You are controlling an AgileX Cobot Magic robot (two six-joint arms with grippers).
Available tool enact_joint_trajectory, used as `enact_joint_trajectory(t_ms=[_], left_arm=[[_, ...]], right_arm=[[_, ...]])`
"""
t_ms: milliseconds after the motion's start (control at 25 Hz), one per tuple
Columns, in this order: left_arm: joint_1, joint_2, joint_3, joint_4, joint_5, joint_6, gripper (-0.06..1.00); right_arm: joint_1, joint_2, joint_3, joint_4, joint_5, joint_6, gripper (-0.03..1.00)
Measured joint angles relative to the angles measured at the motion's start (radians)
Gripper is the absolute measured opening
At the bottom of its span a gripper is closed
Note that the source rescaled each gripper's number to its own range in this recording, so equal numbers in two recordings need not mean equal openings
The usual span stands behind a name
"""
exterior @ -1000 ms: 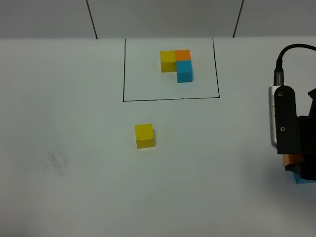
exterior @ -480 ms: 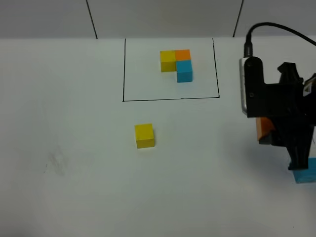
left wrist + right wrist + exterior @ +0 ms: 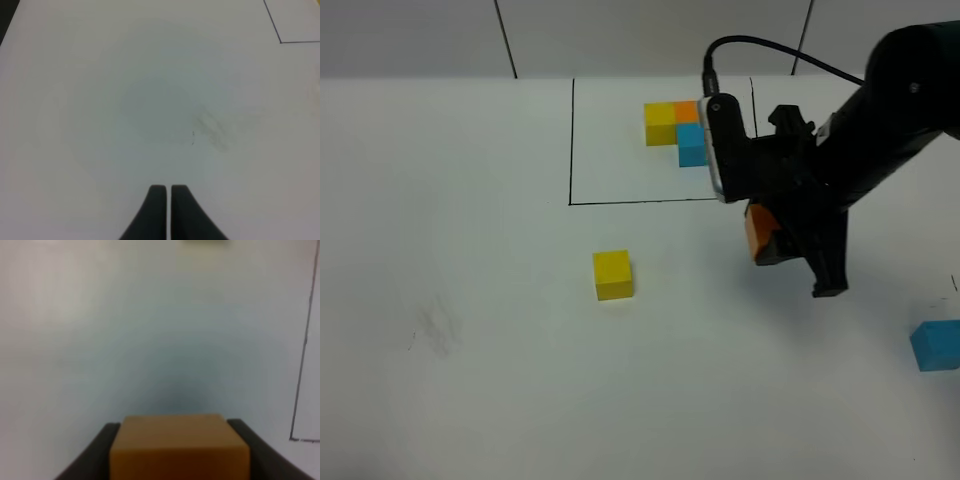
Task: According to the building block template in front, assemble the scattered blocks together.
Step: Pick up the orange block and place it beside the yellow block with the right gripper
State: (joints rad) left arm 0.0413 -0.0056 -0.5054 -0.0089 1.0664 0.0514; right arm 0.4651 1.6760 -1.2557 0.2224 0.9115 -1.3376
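The right fingers (image 3: 92,455) clamp the orange block (image 3: 180,447) above the worktop (image 3: 470,380), likely to join it to the yellow block (image 3: 613,275) well ahead of them; the blue block (image 3: 935,345) lies behind. All three views show part of the template (image 3: 678,130); the left fingers (image 3: 156,210) are pressed together, empty.

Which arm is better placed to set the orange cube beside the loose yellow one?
Right: the right gripper holds the small orange cube near the loose yellow cube; the left gripper is shut, empty.
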Motion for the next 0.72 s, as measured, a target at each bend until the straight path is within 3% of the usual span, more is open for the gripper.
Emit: enact_joint_trajectory(t_ms=[440, 720], left_arm=[[0.000, 0.000, 0.000, 0.000, 0.000, 0.000, 0.00], [0.000, 0.000, 0.000, 0.000, 0.000, 0.000, 0.00]], right_arm=[[0.122, 0.213, -0.176, 0.016, -0.007, 0.004, 0.50], [0.177, 0.319, -0.247, 0.010, -0.021, 0.077, 0.50]])
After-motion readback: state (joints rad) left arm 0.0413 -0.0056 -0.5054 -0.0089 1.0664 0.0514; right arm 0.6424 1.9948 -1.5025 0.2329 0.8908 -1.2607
